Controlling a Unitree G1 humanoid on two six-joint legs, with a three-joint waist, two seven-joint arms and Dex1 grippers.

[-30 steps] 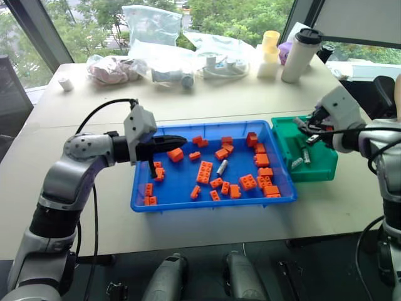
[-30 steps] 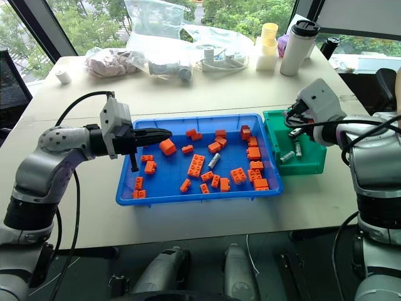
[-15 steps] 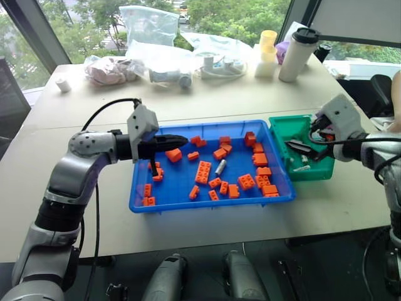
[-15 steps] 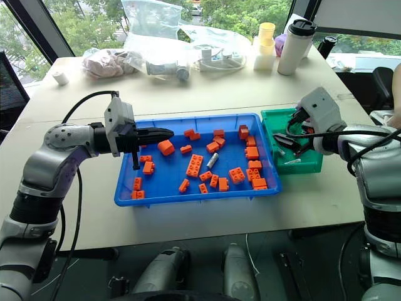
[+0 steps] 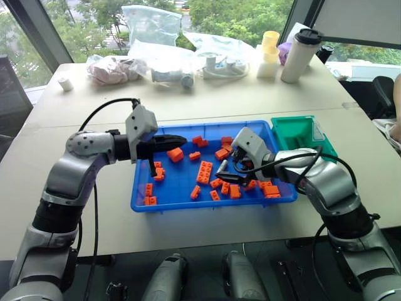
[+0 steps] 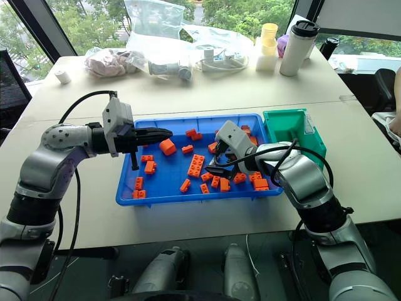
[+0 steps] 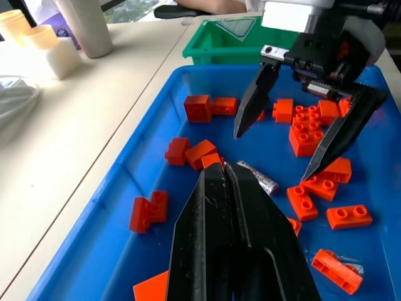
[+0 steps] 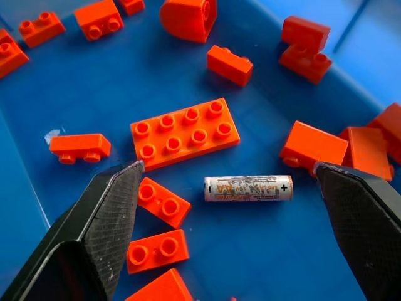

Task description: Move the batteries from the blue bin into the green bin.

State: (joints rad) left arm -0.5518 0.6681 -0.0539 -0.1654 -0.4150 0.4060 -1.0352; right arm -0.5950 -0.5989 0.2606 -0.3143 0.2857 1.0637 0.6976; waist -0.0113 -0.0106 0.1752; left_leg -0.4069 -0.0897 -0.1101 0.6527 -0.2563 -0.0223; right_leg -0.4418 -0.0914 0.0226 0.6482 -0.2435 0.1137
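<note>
Your right gripper (image 8: pixel 229 188) is inside the blue bin (image 5: pixel 188 200), with its two fingers (image 8: pixel 100 219) spread wide. A single battery (image 8: pixel 248 188) lies flat on the bin floor between those fingers, touching neither of them. In the head views this battery (image 5: pixel 221 167) sits near the middle of the bin, slightly to the right of centre, among the orange bricks (image 5: pixel 205 171). A flat eight-stud brick (image 8: pixel 185 133) lies just on the left side of it, and smaller bricks lie scattered all round.

Your left gripper (image 5: pixel 164 142) is over the far-left part of the blue bin, pointing to the right. Its fingers (image 7: pixel 232 219) are pressed together and hold nothing.

The green bin (image 5: pixel 301 135) stands just beside the right end of the blue bin, at its far corner. Its contents cannot be made out.

Bags, cups and a tumbler (image 5: pixel 299 55) stand along the far side of the table (image 5: pixel 75 138).
</note>
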